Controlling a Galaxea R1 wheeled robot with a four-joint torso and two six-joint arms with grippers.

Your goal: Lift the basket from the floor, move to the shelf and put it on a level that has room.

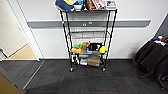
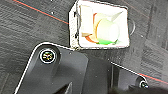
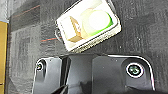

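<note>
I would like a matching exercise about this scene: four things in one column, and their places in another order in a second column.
Things:
1. basket
2. books
3. brown cardboard box
4. second tier from the top

Places or states:
A. top tier of the shelf
B. lowest tier of the shelf
C. on the dark carpet floor
D. bare wire grid, nothing on it

Pairs: 1-C, 2-A, 3-B, 4-D
</note>
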